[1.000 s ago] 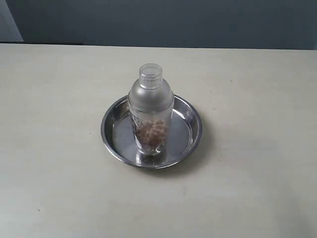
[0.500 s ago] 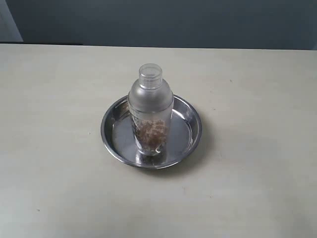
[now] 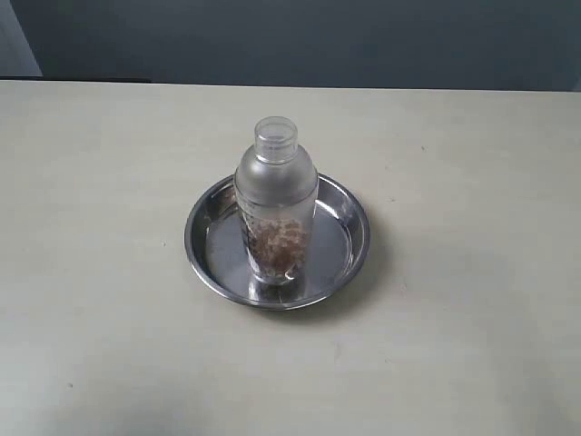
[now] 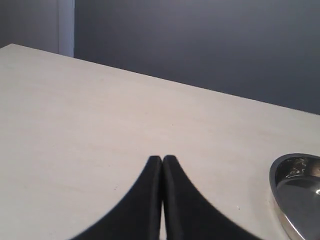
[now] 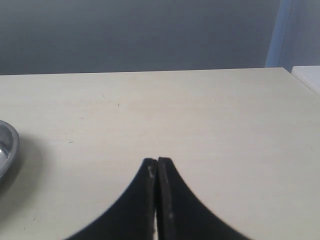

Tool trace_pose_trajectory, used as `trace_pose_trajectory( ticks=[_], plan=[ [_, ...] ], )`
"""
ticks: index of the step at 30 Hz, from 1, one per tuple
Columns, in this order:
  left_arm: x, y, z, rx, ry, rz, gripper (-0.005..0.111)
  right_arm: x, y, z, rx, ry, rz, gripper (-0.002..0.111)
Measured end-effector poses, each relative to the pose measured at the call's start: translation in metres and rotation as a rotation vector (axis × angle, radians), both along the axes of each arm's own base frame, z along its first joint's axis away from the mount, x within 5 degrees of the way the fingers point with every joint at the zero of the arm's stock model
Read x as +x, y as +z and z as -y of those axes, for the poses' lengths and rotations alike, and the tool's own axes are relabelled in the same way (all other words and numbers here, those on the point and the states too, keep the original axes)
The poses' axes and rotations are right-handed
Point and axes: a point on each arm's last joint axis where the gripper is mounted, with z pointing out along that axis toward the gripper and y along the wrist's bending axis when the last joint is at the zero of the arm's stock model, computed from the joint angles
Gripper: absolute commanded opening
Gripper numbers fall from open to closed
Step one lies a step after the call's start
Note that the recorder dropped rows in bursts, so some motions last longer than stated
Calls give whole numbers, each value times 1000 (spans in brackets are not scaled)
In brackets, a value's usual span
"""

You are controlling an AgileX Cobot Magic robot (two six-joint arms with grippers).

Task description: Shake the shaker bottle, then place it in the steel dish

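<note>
The frosted shaker bottle (image 3: 276, 204) stands upright inside the steel dish (image 3: 207, 247) in the middle of the table, brown pellets showing in its lower part. No gripper appears in the exterior view. In the left wrist view my left gripper (image 4: 162, 158) is shut with nothing held, and the steel dish's rim (image 4: 276, 172) shows at the frame edge, well apart from it. My right gripper (image 5: 157, 160) is shut and empty too; a sliver of the steel dish (image 5: 11, 145) lies far off to one side. The bottle is out of both wrist views.
The pale table (image 3: 472, 345) stretches around the dish, ending at a dark wall (image 3: 318, 36) behind. A light vertical panel (image 5: 295, 35) stands past the table's corner in the right wrist view.
</note>
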Motion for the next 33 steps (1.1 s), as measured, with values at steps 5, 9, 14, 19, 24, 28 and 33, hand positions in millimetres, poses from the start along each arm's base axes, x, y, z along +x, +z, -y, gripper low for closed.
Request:
trace_pose_trajectory(
  ticks=[5, 9, 14, 19, 24, 28, 33],
  plan=[
    [-1, 0, 0, 23, 5, -2, 0, 0, 0, 0, 0, 0, 0, -1],
    [-4, 0, -1, 27, 14, 6, 0, 0, 0, 0, 0, 0, 0, -1],
    [-5, 1, -1, 54, 18, 18, 0, 0, 0, 0, 0, 0, 0, -1],
    [-5, 1, -1, 68, 19, 17, 0, 0, 0, 0, 0, 0, 0, -1],
    [-5, 1, -2, 91, 20, 12, 0, 0, 0, 0, 0, 0, 0, -1],
    [-5, 0, -2, 118, 22, 6, 0, 0, 0, 0, 0, 0, 0, -1],
    [-6, 0, -3, 145, 23, 0, 0, 0, 0, 0, 0, 0, 0, -1]
  ],
)
